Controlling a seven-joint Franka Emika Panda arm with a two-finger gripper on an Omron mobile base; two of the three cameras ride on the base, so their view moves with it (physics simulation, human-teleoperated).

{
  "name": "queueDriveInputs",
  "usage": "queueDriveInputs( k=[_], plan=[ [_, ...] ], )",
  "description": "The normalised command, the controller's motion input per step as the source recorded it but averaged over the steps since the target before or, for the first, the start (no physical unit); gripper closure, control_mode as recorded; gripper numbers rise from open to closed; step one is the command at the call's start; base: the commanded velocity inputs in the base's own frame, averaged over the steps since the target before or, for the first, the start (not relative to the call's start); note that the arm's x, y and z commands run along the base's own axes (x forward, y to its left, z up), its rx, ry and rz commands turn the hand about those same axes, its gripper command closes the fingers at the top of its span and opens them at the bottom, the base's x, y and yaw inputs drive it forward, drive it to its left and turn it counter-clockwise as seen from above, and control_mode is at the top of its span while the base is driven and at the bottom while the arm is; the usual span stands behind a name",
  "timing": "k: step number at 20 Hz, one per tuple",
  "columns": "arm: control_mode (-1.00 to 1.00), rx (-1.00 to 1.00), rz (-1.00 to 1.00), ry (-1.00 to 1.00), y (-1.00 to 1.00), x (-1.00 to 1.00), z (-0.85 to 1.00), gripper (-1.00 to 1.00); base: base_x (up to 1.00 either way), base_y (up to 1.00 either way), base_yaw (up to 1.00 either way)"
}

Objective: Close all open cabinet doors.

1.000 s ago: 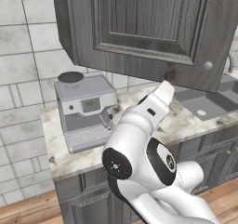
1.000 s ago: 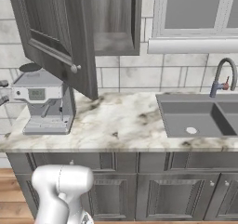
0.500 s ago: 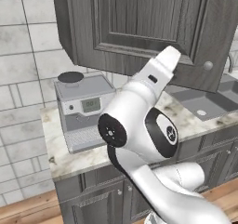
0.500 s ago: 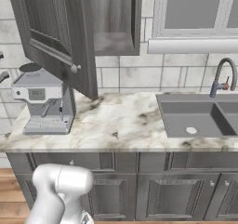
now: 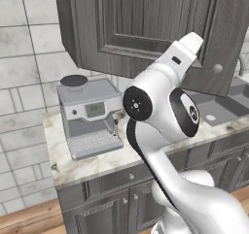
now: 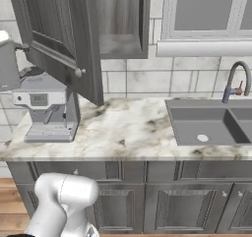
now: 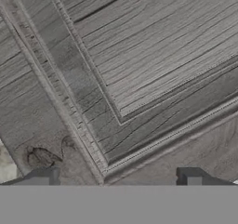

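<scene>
One large dark grey wood-grain cabinet door (image 5: pixel 146 19) stands swung open over the counter, its round silver knob (image 5: pixel 217 68) at the lower right corner. From the right base view the same cabinet door (image 6: pixel 54 29) juts out from the open cabinet (image 6: pixel 120 19), whose shelf is bare. My arm is raised, with the hand (image 5: pixel 187 46) close against the door's outer face. The hand view looks straight onto the door's framed panel (image 7: pixel 139 46) from very near. My gripper (image 7: pixel 116 179) is open, its fingertips (image 7: pixel 44 176) wide apart with nothing between them.
A silver coffee machine (image 5: pixel 90 114) stands on the marble counter (image 6: pixel 128 128) under the open door. Further right are a sink (image 6: pixel 211 123) with a faucet (image 6: pixel 236 83) and a window (image 6: pixel 211 10). Base cabinets (image 6: pixel 162 196) run below the counter.
My arm has swung upward, lifting the hand from counter height to the lower part of the open door. The door itself has not visibly moved.
</scene>
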Motion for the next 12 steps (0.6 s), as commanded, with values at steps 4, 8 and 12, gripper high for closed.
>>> queueDriveInputs(
  k=[4, 8, 12],
  plan=[
    [-1.0, 0.01, 0.0, 0.04, -0.35, 0.67, -0.06, -1.0, 0.0, 0.0, 0.0],
    [-1.0, 0.01, 0.0, 0.03, -0.18, 0.87, -0.09, -1.0, 0.0, 0.0, 0.0],
    [-1.0, 0.03, 0.04, 0.02, -0.11, 0.96, -0.1, -1.0, 0.0, 0.0, 0.0]
  ],
)
